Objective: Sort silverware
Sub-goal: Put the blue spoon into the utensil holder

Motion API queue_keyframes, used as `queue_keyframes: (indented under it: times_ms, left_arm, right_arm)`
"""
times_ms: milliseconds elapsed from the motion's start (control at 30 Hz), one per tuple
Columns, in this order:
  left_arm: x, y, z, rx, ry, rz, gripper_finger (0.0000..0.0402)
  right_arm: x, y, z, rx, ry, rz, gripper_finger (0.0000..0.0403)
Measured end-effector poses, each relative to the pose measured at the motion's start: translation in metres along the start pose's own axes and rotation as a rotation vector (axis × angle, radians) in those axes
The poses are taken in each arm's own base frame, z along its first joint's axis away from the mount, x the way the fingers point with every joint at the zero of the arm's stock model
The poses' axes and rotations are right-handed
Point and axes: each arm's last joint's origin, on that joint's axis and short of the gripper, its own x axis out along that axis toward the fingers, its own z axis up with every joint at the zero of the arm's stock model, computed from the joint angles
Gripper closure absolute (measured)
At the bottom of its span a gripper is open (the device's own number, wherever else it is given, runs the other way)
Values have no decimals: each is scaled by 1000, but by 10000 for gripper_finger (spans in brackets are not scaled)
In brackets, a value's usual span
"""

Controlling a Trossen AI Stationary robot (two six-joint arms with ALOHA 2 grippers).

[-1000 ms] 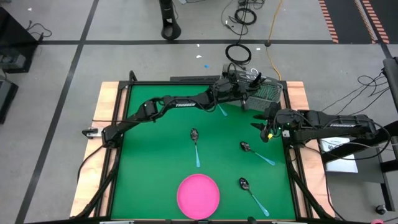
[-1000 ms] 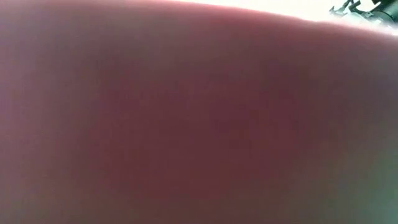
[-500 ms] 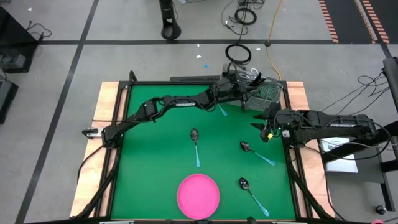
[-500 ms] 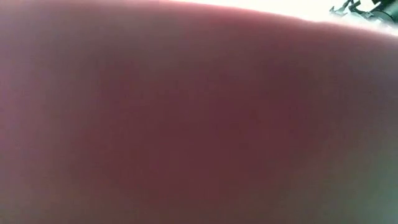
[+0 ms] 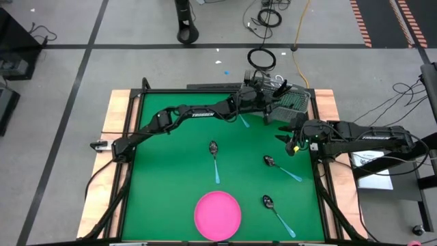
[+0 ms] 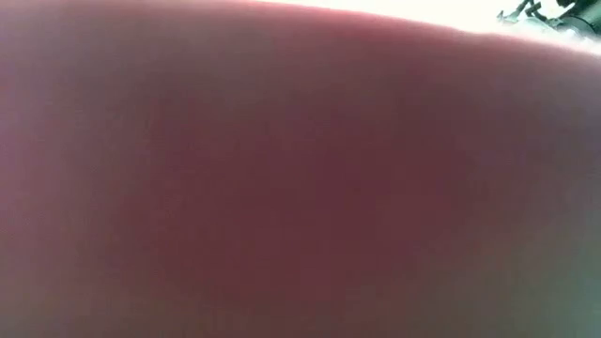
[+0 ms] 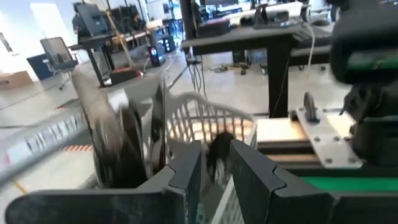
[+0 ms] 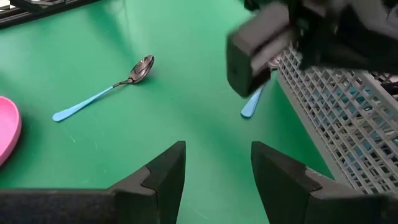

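Note:
My left gripper (image 7: 216, 165) reaches level across the table's far side to the grey wire basket (image 5: 292, 102) at the far right corner. Its fingers stand a little apart at the basket's rim (image 7: 205, 118). Three spoons with dark heads and light-blue handles (image 5: 215, 158) (image 5: 281, 167) (image 5: 276, 212) lie flat on the green mat. Another light-blue handle (image 5: 242, 121) lies under the left arm, its head hidden. My right gripper (image 8: 217, 168) waits open at the table's right edge, beside the basket, with nothing between its fingers. My left gripper shows a dark blurred shape (image 7: 217, 155) in the gap between its fingers, over the basket. I cannot tell whether the fingers touch it.
A round pink plate (image 5: 218, 213) sits near the front edge of the mat; its blurred pink surface fills the low view. The mat (image 5: 171, 171) has bare room on its left half. Wooden borders and a dark frame edge the table.

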Motion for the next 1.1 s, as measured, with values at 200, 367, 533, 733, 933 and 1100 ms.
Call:
queue_keyframes:
  times_ms: [200, 367, 533, 733, 933, 1100]
  left_arm:
    - [-14, -4, 46, 28, 3, -44, 312]
    - [-36, -6, 74, 90, 133, -199, 312]
    - [-61, -8, 98, 51, 222, -394, 312]
    - [-75, -33, 95, 27, 325, -638, 319]
    - [-78, -66, 69, 27, 459, -693, 341]
    - [-83, -71, 45, 8, 593, -656, 360]
  right_arm:
    - [-2, 0, 3, 21, -8, 3, 232]
    - [-16, 3, 18, 63, -23, 54, 232]
    - [-28, 8, 31, 65, -18, 196, 232]
    - [-19, 12, 24, 92, 131, 240, 232]
    - [0, 13, 8, 166, 399, 122, 232]
    - [15, 24, -7, 173, 607, 39, 232]
